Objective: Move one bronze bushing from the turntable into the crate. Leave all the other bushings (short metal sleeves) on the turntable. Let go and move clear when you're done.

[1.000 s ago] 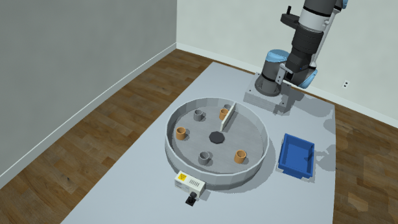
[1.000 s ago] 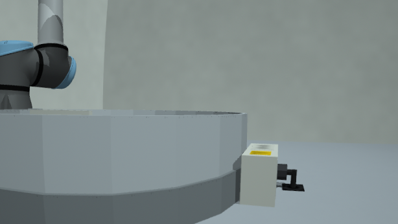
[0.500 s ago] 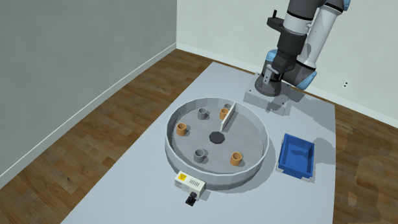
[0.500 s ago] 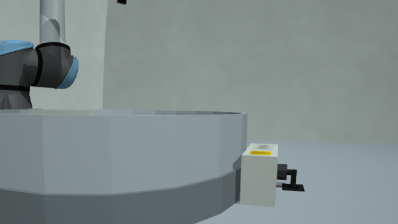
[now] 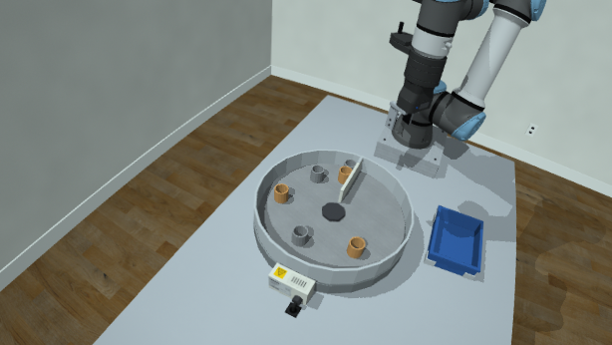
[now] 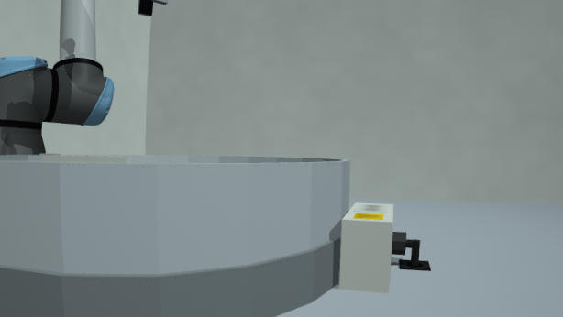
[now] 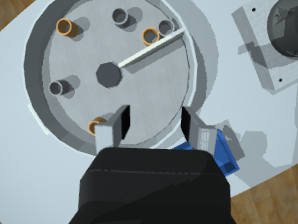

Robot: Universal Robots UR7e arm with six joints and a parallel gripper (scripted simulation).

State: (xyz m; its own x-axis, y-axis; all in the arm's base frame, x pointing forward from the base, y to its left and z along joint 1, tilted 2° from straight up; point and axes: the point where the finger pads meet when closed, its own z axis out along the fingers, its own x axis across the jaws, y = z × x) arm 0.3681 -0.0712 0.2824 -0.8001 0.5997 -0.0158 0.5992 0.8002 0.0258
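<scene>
Jaws fully spread, nothing between them; my gripper [image 7: 155, 116] hangs high above the table [image 5: 209, 304]. I list: turntable [image 5: 279, 249], walled, with divider [image 5: 350, 181]; blue crate [image 5: 472, 234] just beside it; three bronze bushings [image 5: 356, 246] [image 5: 281, 192] [image 5: 344, 174] and grey ones [image 5: 300, 235] on the turntable.
</scene>
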